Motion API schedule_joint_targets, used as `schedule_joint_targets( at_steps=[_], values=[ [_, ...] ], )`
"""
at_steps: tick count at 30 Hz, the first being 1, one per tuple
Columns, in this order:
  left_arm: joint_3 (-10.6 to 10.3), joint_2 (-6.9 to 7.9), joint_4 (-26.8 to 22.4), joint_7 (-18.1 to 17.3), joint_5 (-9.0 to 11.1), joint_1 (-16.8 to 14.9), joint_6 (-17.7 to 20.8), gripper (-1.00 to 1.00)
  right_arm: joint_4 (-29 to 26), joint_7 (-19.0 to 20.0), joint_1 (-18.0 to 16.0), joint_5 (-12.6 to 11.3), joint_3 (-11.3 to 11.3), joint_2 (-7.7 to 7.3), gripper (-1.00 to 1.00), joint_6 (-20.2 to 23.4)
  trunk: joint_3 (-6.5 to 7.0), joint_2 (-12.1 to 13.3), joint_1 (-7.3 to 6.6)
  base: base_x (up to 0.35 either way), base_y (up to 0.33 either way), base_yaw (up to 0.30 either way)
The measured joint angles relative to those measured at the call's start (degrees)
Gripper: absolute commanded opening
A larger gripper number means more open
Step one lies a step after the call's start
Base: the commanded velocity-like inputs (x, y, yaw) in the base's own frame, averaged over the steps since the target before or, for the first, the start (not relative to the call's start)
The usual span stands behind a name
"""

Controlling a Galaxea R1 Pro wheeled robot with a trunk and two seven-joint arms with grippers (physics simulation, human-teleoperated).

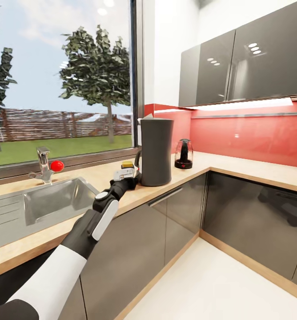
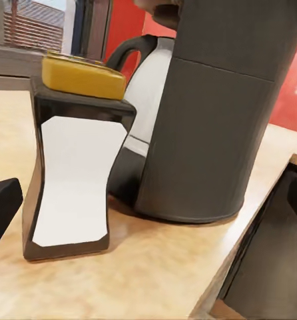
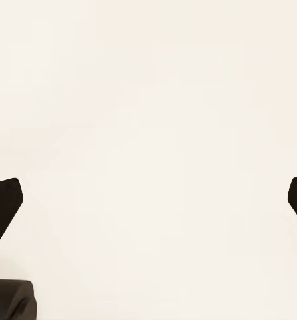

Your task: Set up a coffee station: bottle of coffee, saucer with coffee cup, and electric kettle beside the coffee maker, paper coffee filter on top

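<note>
Head view has the left arm stretched out over the kitchen countertop (image 1: 237,166), with the left gripper (image 1: 130,177) right at the bottle of coffee (image 1: 124,170). The bottle stands upright on the worktop just beside the coffee maker (image 1: 155,151), on the sink (image 1: 55,202) side of it, so that part of the job looks about done to me.

From the left wrist view the bottle (image 2: 75,177) sits straight ahead of the fingers, long axis vertical, yellow cap up, base flat on the wood. One dark fingertip (image 2: 0,207) shows off to the side and well clear of the label, so I'd call the jaws spread and not holding anything. The coffee maker (image 2: 215,127) is right behind the bottle; I can't tell if they touch.

Room-wise: the counter's front edge is close to the bottle's base, so backing the arm straight out toward the robot seems the safe exit. Swinging sideways risks clipping the bottle into the big cylinder or off the lip.

The electric kettle (image 1: 183,154) sits further along the counter near the corner, apart from the coffee maker.

Right wrist view shows the right gripper (image 3: 152,193) with fingertips wide apart over pale floor, empty.
</note>
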Motion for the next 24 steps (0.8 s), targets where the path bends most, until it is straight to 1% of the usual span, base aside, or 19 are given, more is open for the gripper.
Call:
schedule_joint_targets(
  at_steps=[6,15,19,24],
  values=[
    [0.0,0.0,-1.2,0.0,0.3,0.0,1.0,1.0,0.0,0.0,0.0,0.0,0.0,0.0,1.0,-0.1,0.0,0.0,0.0,0.0,0.0,0.0],
    [-0.1,-0.05,-2.0,-0.4,0.4,0.0,1.3,1.0,0.0,0.0,0.0,0.0,0.0,-0.03,1.0,-0.1,0.0,0.0,0.0,0.0,0.0,0.0],
    [-0.1,-0.07,-3.0,-2.2,0.4,0.2,1.3,1.0,0.0,0.0,0.0,0.0,0.0,-0.01,1.0,-0.1,0.0,0.0,0.0,0.0,0.0,0.0],
    [-0.2,-0.08,-4.8,-5.5,0.4,1.3,1.4,1.0,0.0,0.0,0.0,0.0,0.0,0.0,1.0,-0.1,0.0,0.0,0.0,0.0,0.0,0.0]
  ],
)
